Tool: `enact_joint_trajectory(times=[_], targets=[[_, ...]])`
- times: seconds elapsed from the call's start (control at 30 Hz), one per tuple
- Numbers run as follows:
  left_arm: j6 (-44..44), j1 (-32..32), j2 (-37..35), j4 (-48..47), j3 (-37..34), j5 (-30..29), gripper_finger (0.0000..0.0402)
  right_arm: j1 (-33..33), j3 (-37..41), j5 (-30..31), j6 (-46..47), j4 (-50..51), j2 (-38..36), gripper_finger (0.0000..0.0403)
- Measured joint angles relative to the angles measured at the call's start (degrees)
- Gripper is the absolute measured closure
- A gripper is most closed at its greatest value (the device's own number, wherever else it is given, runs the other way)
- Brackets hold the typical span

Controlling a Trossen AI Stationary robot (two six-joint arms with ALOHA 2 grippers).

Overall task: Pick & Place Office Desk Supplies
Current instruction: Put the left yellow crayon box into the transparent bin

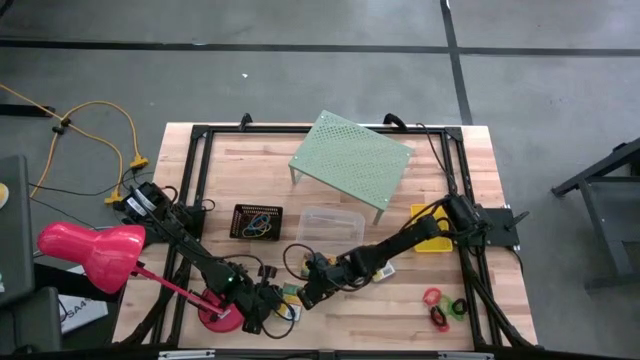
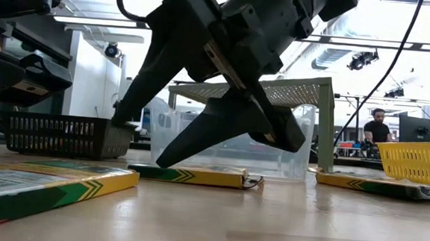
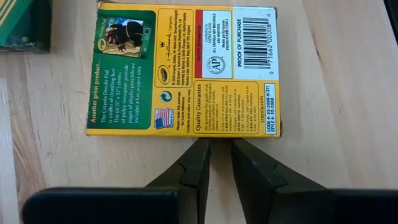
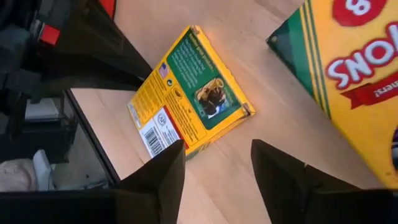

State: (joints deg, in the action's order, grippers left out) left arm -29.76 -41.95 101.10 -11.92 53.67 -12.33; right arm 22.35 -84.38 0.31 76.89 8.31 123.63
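A green-and-yellow card box [image 3: 183,68] lies flat on the table, printed back up, between my two grippers [image 1: 290,293]. My left gripper [image 3: 221,148] points at the box's near edge, fingers a narrow gap apart with nothing between them. My right gripper [image 4: 214,158] stands open over the same box [image 4: 186,93], slanting down from the table's right. In the low view it hangs above the flat box [image 2: 197,175]. A second box [image 4: 348,68] shows close by in the right wrist view, and another [image 2: 39,184] lies farther back, to the right. My left gripper has its fingertips [image 3: 202,146] right at the box's near edge [image 3: 217,135]; whether they touch it, I cannot tell. My right gripper has one finger [image 4: 171,158] over the box's barcode corner [image 4: 155,138]; whether it touches, I cannot tell.
A black mesh tray [image 1: 257,222] with rubber bands and a clear tub [image 1: 330,225] stand mid-table, a yellow basket [image 1: 432,232] at the right. Red, green and black rings [image 1: 442,305] lie front right. The green perforated shelf [image 1: 350,160] is at the back, the pink lamp [image 1: 90,255] at the left.
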Motion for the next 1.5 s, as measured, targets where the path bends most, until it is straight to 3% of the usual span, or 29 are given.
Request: enact_joint_trajectory(times=[0.5,0.97,1.3,1.5], targets=[[-0.2,0.0,0.0,0.8,0.0,-0.9,0.0338,0.5,0.0,-0.5,15.3,-1.1,0.4,0.0226],[-0.2,0.0,0.1,3.6,-0.1,-2.6,0.0338,1.3,0.0,2.5,19.9,2.6,0.5,0.0225],[-0.2,0.0,0.1,3.6,-0.1,-3.5,0.0338,1.3,-0.2,0.7,21.7,-2.2,3.5,0.0225],[-0.2,0.0,0.1,3.6,-0.1,-3.4,0.0338,2.0,-0.2,3.1,22.0,-4.0,3.9,0.0225]])
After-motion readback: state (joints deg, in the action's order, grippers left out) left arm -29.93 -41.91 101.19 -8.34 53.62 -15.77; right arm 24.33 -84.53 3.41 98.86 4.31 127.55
